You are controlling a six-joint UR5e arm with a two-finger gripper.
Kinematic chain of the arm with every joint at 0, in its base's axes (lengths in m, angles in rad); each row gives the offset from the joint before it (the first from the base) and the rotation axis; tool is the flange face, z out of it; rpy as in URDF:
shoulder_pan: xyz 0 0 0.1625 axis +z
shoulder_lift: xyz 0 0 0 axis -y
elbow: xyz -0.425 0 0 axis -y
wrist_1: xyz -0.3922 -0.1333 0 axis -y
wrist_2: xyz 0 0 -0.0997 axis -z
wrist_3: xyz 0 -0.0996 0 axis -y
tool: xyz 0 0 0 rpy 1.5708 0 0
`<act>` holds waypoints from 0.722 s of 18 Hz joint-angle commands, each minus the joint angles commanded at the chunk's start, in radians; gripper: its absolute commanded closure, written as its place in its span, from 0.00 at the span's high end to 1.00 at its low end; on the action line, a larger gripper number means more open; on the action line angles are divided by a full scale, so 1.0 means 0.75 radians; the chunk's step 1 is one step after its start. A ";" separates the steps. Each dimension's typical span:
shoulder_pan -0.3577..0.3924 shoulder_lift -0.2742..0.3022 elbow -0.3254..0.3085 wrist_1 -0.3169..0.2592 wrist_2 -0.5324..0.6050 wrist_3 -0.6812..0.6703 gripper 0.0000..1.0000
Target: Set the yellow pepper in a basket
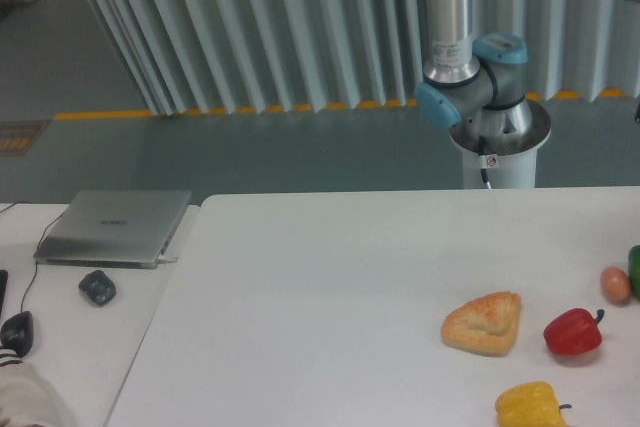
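White table point(330, 277): I see yellow pepper point(529, 406) at the near right edge, red pepper point(573, 332) and pastry point(484, 323) just behind it, egg point(615, 284) farther right. Laptop point(115, 227) left. Gripper out of my view.

- White table point(330, 277): broad bare surface across the centre and left; open approach from above and from the left.
- Near right corner crowded: yellow pepper point(530, 406) at the near edge, pastry point(485, 323) just beyond it to the left, red pepper point(573, 332) to its far right, none touching.
- Egg point(615, 284) and a green item point(634, 269) at the right edge, close together; tight gap there.
- Arm base point(497, 142) stands beyond the far edge, right of centre.
- Side table on the left: laptop point(115, 227), dark lump point(97, 288), mouse point(16, 329).
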State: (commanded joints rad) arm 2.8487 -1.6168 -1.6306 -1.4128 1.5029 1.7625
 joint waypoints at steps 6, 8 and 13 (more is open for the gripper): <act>-0.059 -0.014 0.002 0.031 0.050 -0.016 1.00; -0.059 -0.022 0.002 0.031 0.050 -0.014 1.00; -0.061 -0.033 0.006 0.033 0.050 -0.006 1.00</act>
State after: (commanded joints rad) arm 2.8026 -1.6413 -1.6260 -1.3883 1.5401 1.7579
